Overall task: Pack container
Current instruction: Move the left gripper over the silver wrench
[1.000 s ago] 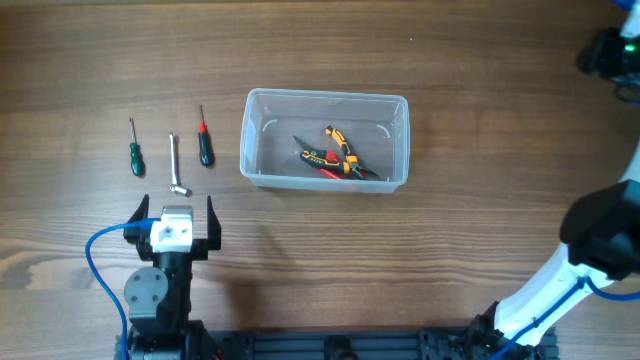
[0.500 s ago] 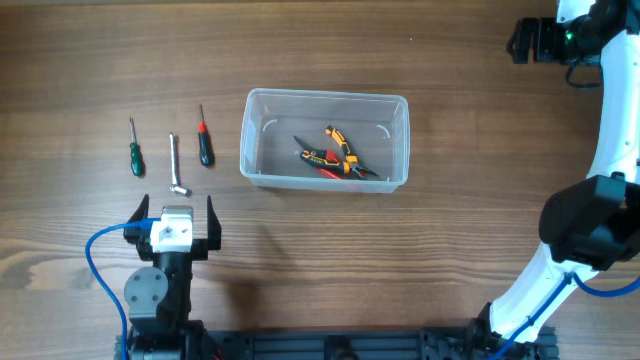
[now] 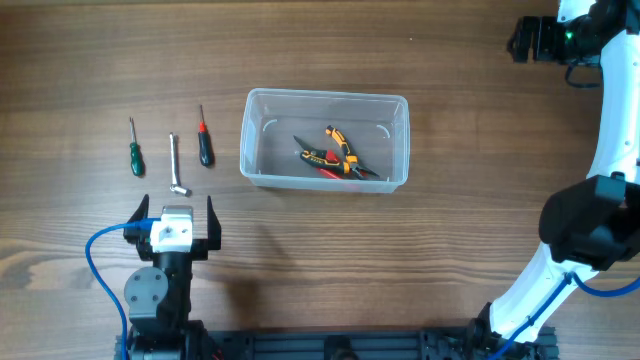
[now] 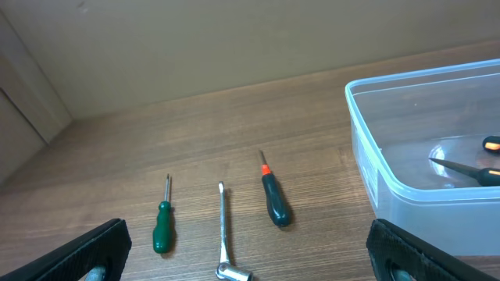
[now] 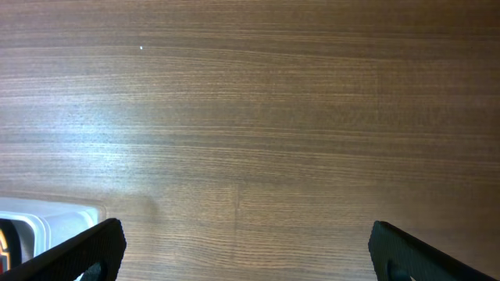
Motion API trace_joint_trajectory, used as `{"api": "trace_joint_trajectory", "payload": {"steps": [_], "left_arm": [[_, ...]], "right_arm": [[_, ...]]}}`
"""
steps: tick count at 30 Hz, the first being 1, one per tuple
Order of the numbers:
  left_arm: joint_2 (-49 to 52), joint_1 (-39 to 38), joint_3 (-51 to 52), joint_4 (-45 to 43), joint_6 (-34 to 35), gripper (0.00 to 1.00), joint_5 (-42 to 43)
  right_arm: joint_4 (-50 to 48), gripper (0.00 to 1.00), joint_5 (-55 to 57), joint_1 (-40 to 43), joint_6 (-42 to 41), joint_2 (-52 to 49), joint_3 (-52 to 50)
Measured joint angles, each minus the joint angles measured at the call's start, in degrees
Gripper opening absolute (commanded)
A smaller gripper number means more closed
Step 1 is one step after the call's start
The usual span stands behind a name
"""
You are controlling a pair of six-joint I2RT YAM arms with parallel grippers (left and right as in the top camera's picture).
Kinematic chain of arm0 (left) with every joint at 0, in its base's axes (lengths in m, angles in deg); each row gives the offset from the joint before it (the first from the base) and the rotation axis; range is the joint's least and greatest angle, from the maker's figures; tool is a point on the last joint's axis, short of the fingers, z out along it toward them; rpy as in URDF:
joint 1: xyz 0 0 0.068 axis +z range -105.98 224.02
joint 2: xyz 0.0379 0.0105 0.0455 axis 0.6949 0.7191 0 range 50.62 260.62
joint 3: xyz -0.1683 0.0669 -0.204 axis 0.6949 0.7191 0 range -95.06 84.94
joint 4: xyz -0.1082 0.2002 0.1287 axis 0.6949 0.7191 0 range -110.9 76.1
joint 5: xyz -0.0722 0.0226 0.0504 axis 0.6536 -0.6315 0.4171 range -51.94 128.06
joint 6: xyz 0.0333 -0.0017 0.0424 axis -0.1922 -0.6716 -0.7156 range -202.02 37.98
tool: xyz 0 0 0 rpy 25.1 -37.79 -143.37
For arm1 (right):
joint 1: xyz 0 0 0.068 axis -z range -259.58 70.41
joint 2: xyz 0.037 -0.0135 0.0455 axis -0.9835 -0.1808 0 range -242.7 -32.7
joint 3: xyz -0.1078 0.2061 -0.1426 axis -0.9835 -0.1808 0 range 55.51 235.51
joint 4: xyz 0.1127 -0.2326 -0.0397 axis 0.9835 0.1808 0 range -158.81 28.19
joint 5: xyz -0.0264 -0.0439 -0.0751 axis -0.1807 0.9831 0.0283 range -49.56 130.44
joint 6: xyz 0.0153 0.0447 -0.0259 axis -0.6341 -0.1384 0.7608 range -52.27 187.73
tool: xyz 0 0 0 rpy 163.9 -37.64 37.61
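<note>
right hand (image 3: 519, 40) has swung into the far corner, wide, empty; left hand (image 3: 176, 209) wide, empty.

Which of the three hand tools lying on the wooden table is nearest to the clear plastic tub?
The black-handled screwdriver with the red collar; the silver wrench and the green-handled screwdriver lie farther left of the tub.

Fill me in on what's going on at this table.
Two arms are packing tools into the clear container. Pliers already lie inside; a green screwdriver, a metal wrench and a red-and-black screwdriver lie outside, left of it. The left gripper sits near them, jaws open and empty. The right gripper hangs over the table far to the right, also open.
</note>
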Motion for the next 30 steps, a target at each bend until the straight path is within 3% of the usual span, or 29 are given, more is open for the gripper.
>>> {"api": "trace_joint_trajectory", "payload": {"steps": [6,10,16,21,30], "left_arm": [[0.0,0.0,0.0,-0.3,-0.1,1.0,3.3],[0.0,0.0,0.2,-6.3,0.9,1.0,5.4],[4.4,0.0,-2.4,-4.7,14.1,1.0,5.7],[22.6,0.0,-17.1,4.6,16.6,1.0,4.3],[77.3,0.0,-72.6,44.4,12.5,1.0,6.3]], "right_arm": [[0.0,1.0,0.0,0.0,0.0,0.0,0.0],[0.0,1.0,0.0,0.0,0.0,0.0,0.0],[-0.1,1.0,0.0,0.0,0.0,0.0,0.0],[0.0,1.0,0.0,0.0,0.0,0.0,0.0],[-0.1,1.0,0.0,0.0,-0.2,0.0,-0.1]]}}
